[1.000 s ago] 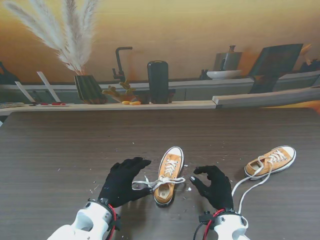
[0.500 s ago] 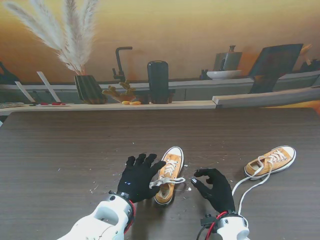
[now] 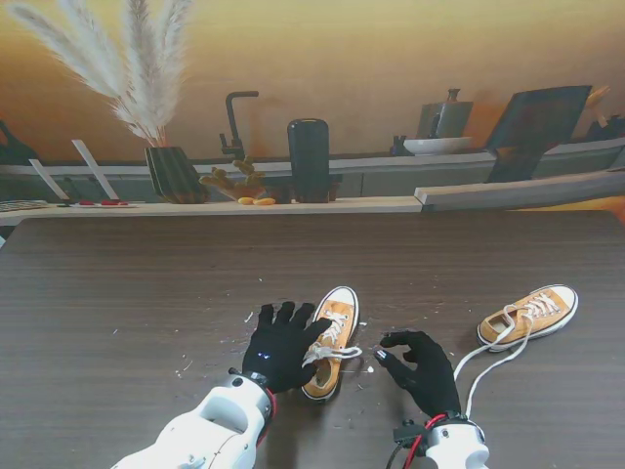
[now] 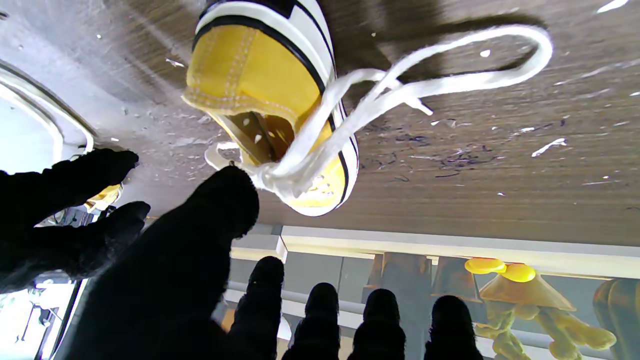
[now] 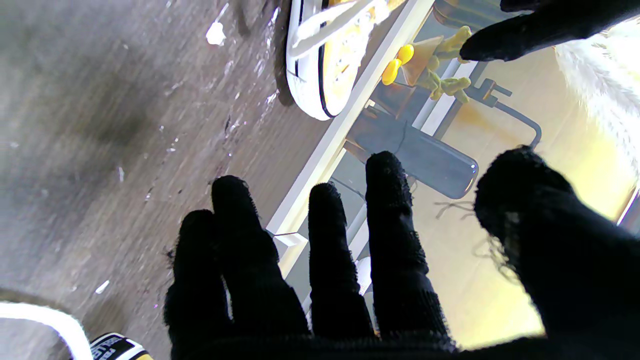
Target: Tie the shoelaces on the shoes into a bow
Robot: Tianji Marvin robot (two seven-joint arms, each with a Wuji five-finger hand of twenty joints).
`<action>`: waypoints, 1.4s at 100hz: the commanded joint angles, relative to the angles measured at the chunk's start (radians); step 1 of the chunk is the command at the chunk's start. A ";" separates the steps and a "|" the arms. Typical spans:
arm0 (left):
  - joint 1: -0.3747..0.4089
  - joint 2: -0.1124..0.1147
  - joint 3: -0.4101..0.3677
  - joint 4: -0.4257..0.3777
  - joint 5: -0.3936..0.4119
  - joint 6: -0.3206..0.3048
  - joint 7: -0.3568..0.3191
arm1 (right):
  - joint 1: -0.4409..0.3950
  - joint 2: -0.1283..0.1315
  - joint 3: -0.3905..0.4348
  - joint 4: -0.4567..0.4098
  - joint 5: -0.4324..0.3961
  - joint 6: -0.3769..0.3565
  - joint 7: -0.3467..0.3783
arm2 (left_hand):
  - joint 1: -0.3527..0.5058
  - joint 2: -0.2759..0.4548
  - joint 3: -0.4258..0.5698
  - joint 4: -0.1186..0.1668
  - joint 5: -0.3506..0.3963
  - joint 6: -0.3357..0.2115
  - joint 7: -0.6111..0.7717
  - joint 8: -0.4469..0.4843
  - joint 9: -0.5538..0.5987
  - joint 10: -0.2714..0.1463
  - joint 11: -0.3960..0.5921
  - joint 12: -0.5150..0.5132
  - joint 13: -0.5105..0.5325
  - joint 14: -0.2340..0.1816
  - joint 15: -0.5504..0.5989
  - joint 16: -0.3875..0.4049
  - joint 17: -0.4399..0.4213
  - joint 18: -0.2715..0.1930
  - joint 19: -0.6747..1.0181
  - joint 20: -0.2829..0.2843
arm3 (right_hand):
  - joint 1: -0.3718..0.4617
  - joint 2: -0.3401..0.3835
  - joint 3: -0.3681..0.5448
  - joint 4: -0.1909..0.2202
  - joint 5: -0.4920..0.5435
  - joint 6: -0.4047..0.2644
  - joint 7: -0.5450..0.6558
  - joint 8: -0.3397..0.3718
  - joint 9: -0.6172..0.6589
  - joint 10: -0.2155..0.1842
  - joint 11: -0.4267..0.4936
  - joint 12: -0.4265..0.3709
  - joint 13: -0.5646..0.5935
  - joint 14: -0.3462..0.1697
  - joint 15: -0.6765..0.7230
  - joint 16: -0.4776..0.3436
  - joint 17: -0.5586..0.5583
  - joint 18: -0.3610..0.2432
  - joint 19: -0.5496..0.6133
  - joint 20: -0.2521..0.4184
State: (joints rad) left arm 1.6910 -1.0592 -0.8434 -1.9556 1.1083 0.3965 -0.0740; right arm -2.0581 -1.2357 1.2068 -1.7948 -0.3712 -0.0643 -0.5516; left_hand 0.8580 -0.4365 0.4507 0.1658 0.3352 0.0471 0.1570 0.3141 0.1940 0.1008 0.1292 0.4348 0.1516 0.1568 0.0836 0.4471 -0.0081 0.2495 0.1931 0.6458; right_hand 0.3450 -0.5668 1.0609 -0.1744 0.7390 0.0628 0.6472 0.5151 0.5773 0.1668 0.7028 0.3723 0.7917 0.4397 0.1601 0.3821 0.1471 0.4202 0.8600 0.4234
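An orange canvas shoe with a white toe cap lies in front of me, toe pointing away. Its white laces cross the tongue loosely; one loop lies on the table beside it. My black-gloved left hand hovers palm down over the shoe's left side, fingers spread, thumb touching the lace bundle and gripping nothing. To the shoe's right, my right hand hovers open, thumb and fingers curved apart. A second orange shoe sits far right, its lace trailing toward me.
White flecks dot the dark wooden table. Behind its far edge runs a counter with a vase of pampas grass, a black cylinder, a faucet and a bowl.
My left hand has slid right, over the shoe's left side, and spread its fingers. The lace loop that stretched out to the left still does, under my left hand. The right hand barely moved.
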 commanded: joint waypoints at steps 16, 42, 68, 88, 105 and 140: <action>-0.044 0.000 0.032 0.045 -0.008 0.018 -0.021 | -0.010 0.004 0.009 -0.011 0.008 -0.004 0.019 | 0.053 -0.020 0.044 -0.020 0.011 0.060 -0.008 0.012 -0.022 0.013 -0.012 -0.016 -0.023 -0.018 -0.002 -0.008 -0.008 -0.056 -0.018 0.001 | -0.036 0.012 -0.045 0.025 -0.032 -0.016 -0.016 -0.006 -0.023 -0.006 -0.014 -0.015 -0.021 0.038 -0.001 -0.020 -0.009 -0.028 0.000 0.007; -0.097 -0.009 0.072 0.107 -0.062 0.010 0.021 | -0.017 0.007 0.010 -0.021 0.015 -0.011 0.031 | 0.049 -0.019 0.060 -0.022 0.015 0.060 -0.003 0.014 -0.015 0.013 -0.002 -0.011 -0.011 -0.017 0.008 0.002 0.002 -0.056 -0.012 0.004 | -0.037 0.018 -0.050 0.025 -0.032 -0.015 -0.017 -0.006 -0.022 -0.006 -0.014 -0.016 -0.018 0.038 0.002 -0.017 -0.001 -0.024 0.004 0.013; -0.168 -0.016 0.143 0.171 -0.103 0.017 0.035 | -0.042 0.009 0.021 -0.046 0.035 -0.036 0.044 | 0.048 -0.016 0.067 -0.024 0.010 0.058 -0.001 0.014 -0.025 0.014 0.001 -0.010 -0.021 -0.017 0.006 0.006 -0.004 -0.056 -0.013 0.004 | -0.039 0.024 -0.053 0.025 -0.033 -0.012 -0.020 -0.007 -0.021 -0.003 -0.015 -0.016 -0.015 0.040 0.006 -0.012 0.010 -0.019 0.010 0.019; -0.229 -0.028 0.208 0.226 -0.131 0.040 0.058 | -0.060 0.009 0.028 -0.062 0.040 -0.058 0.046 | 0.065 -0.012 0.080 -0.023 0.013 0.045 0.006 0.017 -0.030 0.011 0.003 -0.009 -0.022 -0.015 0.006 0.007 -0.004 -0.058 -0.013 0.004 | -0.040 0.026 -0.056 0.026 -0.030 -0.011 -0.021 -0.007 -0.016 -0.002 -0.016 -0.016 -0.008 0.041 0.018 0.002 0.027 -0.011 0.022 0.025; -0.276 -0.044 0.253 0.281 -0.156 0.060 0.096 | -0.072 0.008 0.036 -0.070 0.046 -0.066 0.043 | 0.090 0.002 0.099 -0.024 0.015 0.034 0.017 0.020 -0.029 0.012 0.009 -0.006 -0.014 -0.012 0.010 0.011 0.003 -0.058 -0.009 0.005 | -0.039 0.028 -0.055 0.026 -0.028 -0.012 -0.022 -0.007 -0.015 -0.001 -0.017 -0.017 -0.006 0.044 0.023 0.014 0.034 -0.007 0.029 0.029; -0.349 -0.109 0.309 0.430 -0.245 0.046 0.259 | -0.083 0.008 0.044 -0.078 0.053 -0.068 0.044 | 0.182 0.083 0.108 -0.064 0.051 -0.010 0.088 0.033 0.020 -0.012 0.058 0.006 0.064 -0.011 0.078 0.055 0.078 -0.056 0.035 0.035 | -0.040 0.035 -0.053 0.027 -0.021 -0.013 -0.023 -0.006 -0.014 0.000 -0.017 -0.017 -0.001 0.049 0.030 0.037 0.050 -0.002 0.043 0.034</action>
State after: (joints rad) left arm 1.3580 -1.1552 -0.5400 -1.5284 0.8610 0.4517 0.2030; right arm -2.1326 -1.2305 1.2479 -1.8627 -0.3206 -0.1298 -0.5205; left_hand 0.9832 -0.3779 0.5420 0.1257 0.3603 0.0441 0.2208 0.3281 0.2050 0.1009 0.1751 0.4346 0.1963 0.1557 0.1455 0.4729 0.0566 0.2487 0.2180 0.6569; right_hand 0.3450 -0.5413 1.0325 -0.1744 0.7386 0.0628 0.6375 0.5151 0.5773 0.1668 0.7028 0.3721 0.7917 0.4439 0.1848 0.4025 0.1879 0.4296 0.8609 0.4415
